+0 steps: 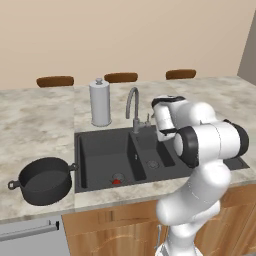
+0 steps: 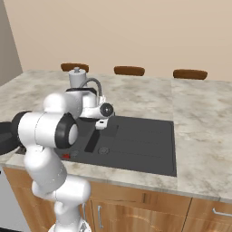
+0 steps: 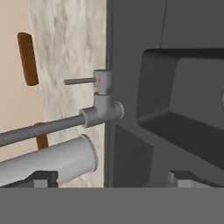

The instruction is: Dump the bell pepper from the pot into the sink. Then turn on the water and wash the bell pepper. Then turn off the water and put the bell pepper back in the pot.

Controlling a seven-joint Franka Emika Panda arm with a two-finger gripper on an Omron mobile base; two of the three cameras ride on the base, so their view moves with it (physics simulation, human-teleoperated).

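The small red bell pepper (image 1: 116,181) lies on the floor of the black sink's (image 1: 82,155) larger left bowl, by the drain; a sliver of the bell pepper (image 2: 66,156) peeks out past the arm. Left of the sink, the dark grey pot (image 1: 44,180) stands upright on the counter with nothing visible inside. My gripper (image 1: 164,134) hovers over the right bowl, beside the grey gooseneck faucet (image 1: 133,107). In the hand view its fingertips (image 3: 43,179) stand wide apart and hold nothing, facing the faucet base (image 3: 103,109) and its side lever (image 3: 81,81). No water runs from the spout.
A tall silver canister (image 1: 100,102) stands on the counter behind the sink, just left of the faucet. Three brown chair backs (image 1: 120,77) line the counter's far edge. Marble counter (image 2: 199,136) stretches to the right of the sink. Wooden cabinets run below.
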